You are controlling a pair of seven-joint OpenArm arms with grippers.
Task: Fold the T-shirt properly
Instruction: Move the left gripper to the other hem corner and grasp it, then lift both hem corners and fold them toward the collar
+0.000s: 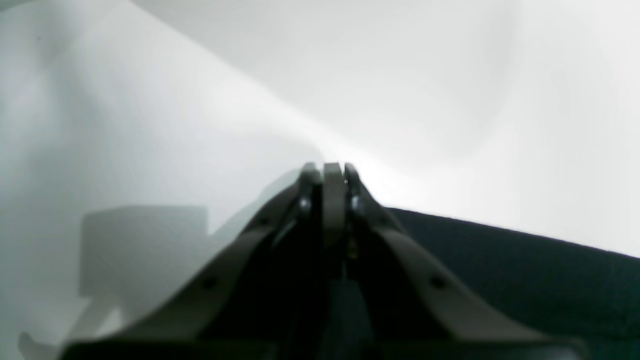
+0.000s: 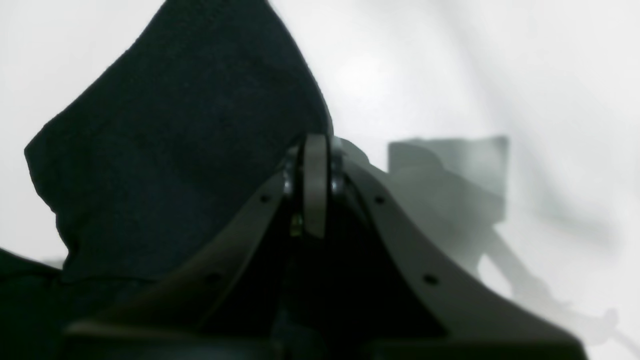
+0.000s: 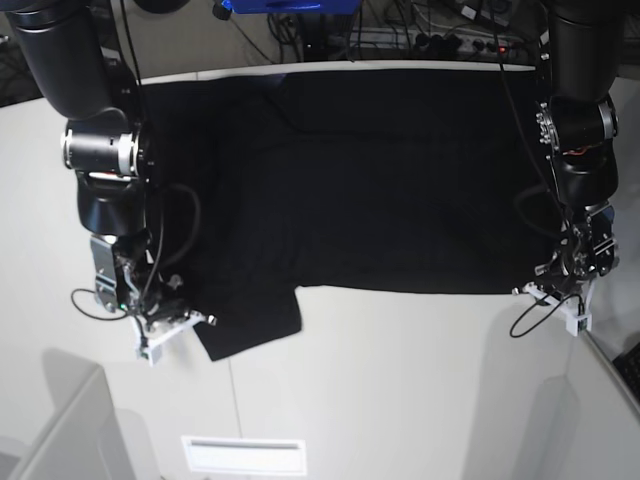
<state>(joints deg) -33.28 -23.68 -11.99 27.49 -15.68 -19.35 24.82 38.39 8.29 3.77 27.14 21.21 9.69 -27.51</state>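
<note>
Left gripper (image 1: pixel 332 172) and right gripper (image 2: pixel 315 150), both clenched, apparently pinching the T-shirt (image 3: pixel 370 190) edges at 3 and 8 o'clock. The shirt lies spread across the white table (image 3: pixel 400 390); cables (image 3: pixel 330 25) clutter the room at 12 o'clock.

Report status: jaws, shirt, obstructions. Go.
Left gripper jaws shut at T-shirt edge. Right gripper jaws shut by the sleeve. Shirt flat, unfolded. No obstructions seen.
</note>
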